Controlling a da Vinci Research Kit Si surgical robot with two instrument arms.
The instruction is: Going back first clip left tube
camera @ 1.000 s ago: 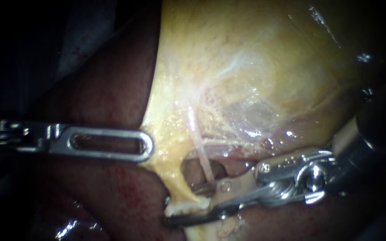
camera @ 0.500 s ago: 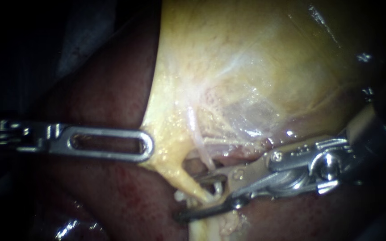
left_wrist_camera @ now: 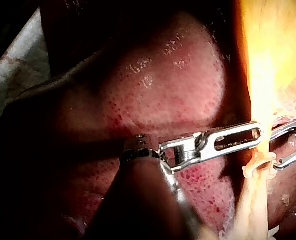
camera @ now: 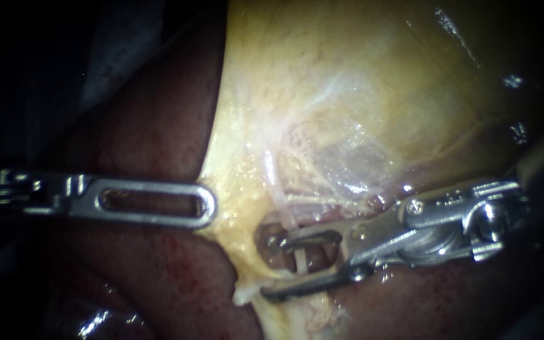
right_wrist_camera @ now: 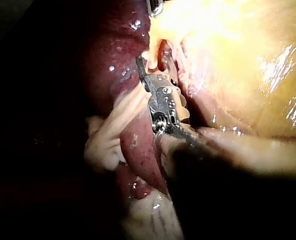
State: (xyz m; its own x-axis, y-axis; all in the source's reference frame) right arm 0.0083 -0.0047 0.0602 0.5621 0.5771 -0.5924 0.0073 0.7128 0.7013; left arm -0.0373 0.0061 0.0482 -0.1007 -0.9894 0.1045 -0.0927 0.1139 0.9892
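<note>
Right instrument's (camera: 267, 267) jaws are gaping around the thin tube (camera: 286, 217).
You're wanting to be backing straight off it; left instrument (camera: 152, 203) is clamping the gallbladder (camera: 347, 94) beside it.

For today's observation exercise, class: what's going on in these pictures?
Two instruments work where the gallbladder meets the liver. The left instrument has its jaws shut on the gallbladder's yellow edge, which is drawn toward it. The right instrument has its jaws open, one on either side of a thin pale tube, not gripping it. I can make out a clip on the left tube.
</note>
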